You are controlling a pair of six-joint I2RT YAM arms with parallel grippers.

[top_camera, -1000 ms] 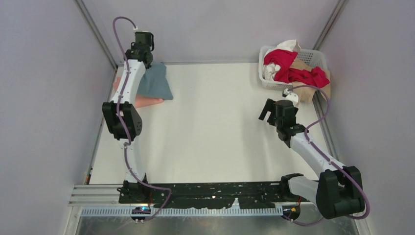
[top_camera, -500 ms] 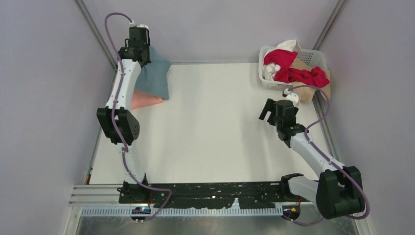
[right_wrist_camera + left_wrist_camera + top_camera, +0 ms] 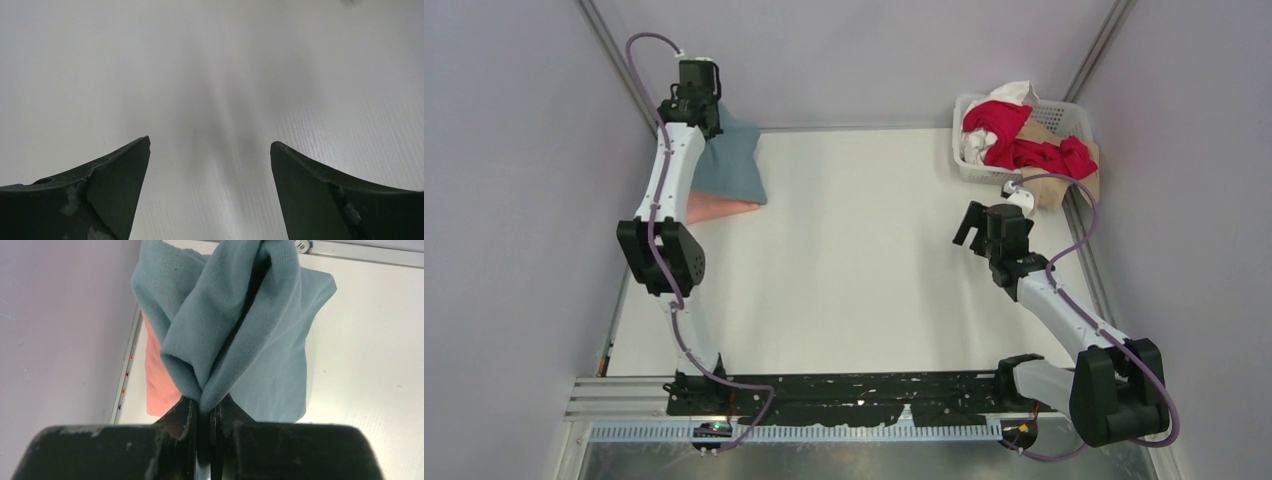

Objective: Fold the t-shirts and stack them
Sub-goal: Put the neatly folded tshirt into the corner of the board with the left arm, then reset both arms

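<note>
Since a second ago the left arm has swung closer to the far left corner of the table [image 3: 874, 260]. It has carried the dusty blue-grey t-shirt [image 3: 736, 165] with it, so a little more of the salmon-pink t-shirt [image 3: 719, 208] shows. The right arm has not shifted.

The left gripper [image 3: 206, 412] is clenched on a bunched fold of the blue-grey shirt, and the cloth passes straight between its jaws. From that pinch the shirt spreads downward in a widening drape. Its long axis runs from the far left corner toward the near right, and its lower edge lies over the pink shirt. The pink shirt lies flat by the table's left edge, its exposed corner pointing right.

The right gripper [image 3: 210, 143] hovers over bare table on the right side, its jaws spread wide with nothing between them. Just beyond it, in the far right corner, a white lattice basket [image 3: 1064, 115] holds a red t-shirt [image 3: 999, 118] and a white t-shirt [image 3: 1014, 92]. A tan t-shirt [image 3: 1052, 188] hangs over the basket's near side.
</note>
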